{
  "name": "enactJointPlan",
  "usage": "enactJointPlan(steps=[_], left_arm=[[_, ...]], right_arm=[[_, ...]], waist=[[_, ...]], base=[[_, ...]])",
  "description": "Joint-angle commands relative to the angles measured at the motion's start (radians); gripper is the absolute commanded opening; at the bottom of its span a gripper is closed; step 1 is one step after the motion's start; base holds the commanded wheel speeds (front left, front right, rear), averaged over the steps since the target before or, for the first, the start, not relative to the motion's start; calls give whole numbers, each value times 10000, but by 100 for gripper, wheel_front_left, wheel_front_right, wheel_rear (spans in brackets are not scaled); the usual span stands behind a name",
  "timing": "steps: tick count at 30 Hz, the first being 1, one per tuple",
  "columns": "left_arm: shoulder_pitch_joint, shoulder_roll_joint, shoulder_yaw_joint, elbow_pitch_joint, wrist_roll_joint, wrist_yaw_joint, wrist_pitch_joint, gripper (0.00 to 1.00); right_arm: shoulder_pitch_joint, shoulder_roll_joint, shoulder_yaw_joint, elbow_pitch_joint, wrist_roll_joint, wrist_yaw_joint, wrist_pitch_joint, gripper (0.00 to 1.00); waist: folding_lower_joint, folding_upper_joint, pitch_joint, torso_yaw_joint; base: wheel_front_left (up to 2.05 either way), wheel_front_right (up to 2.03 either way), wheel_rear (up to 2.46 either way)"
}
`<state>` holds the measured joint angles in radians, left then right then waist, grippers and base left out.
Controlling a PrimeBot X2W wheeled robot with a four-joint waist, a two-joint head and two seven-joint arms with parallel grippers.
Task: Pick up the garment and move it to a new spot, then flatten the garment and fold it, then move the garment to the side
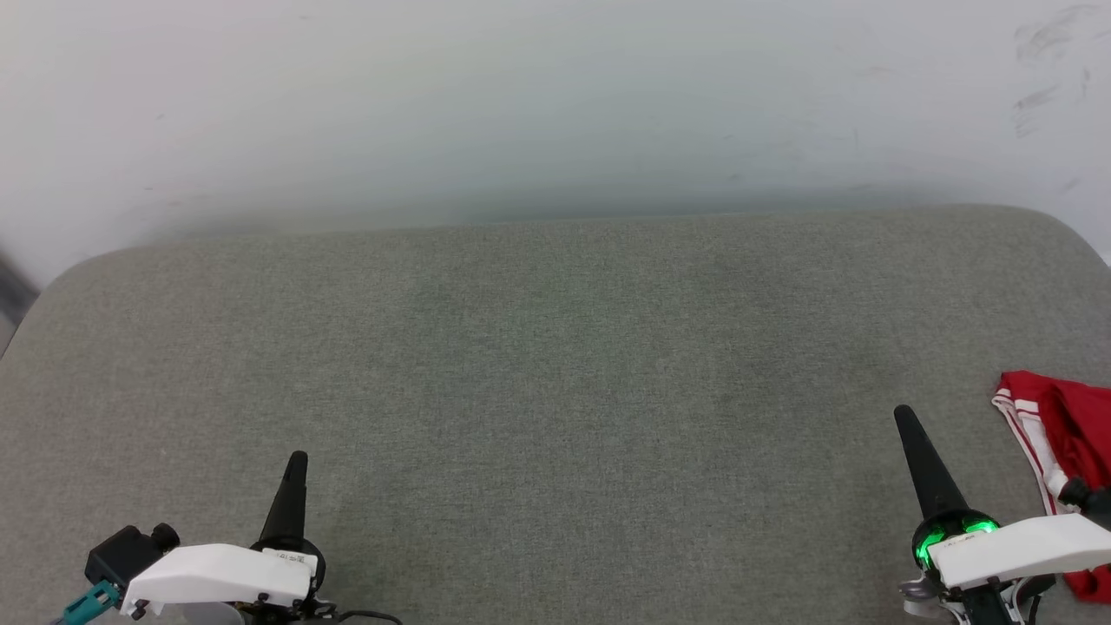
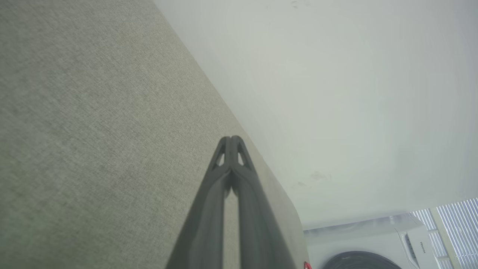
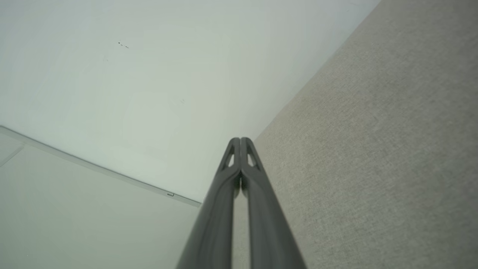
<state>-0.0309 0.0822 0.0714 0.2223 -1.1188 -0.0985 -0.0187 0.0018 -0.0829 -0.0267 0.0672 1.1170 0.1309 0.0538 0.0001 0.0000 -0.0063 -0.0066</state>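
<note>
Head view shows the garment (image 1: 1066, 418) beside the closed right tool (image 1: 904, 417); left tool (image 1: 297, 460) closed.

The garment (image 1: 1072, 417) is red with white-striped trim. The cushion (image 1: 555, 391) is a flecked grey-green weave, the wall (image 1: 555, 87) off-white. The left gripper (image 1: 298, 460) and right gripper (image 1: 904, 417) are black on white casings, the right glowing green.

Matt, rough-woven cloth table cover (image 1: 555, 365)

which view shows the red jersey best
Head view: the red jersey with striped trim lies bunched at the right edge, partly cropped. Left wrist view catches a red sliver; right wrist view faces the wall.
</note>
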Motion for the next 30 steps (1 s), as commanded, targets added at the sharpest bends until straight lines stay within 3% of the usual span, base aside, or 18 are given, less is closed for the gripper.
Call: enactJointPlan(steps=[1,30], left_arm=[[-270,-10,61,-47,-288,-68,99,0],[-583,-175,265,102,-2768,-217,775,0]], right_arm=[[-276,-70,-36,28,335,-1,15,0],[-737,-31,-248,961,3001,-2,145,0]], waist=[[-1,0,3,2],[-1,0,46,32]], base=[[0,0,0],[0,0,0]])
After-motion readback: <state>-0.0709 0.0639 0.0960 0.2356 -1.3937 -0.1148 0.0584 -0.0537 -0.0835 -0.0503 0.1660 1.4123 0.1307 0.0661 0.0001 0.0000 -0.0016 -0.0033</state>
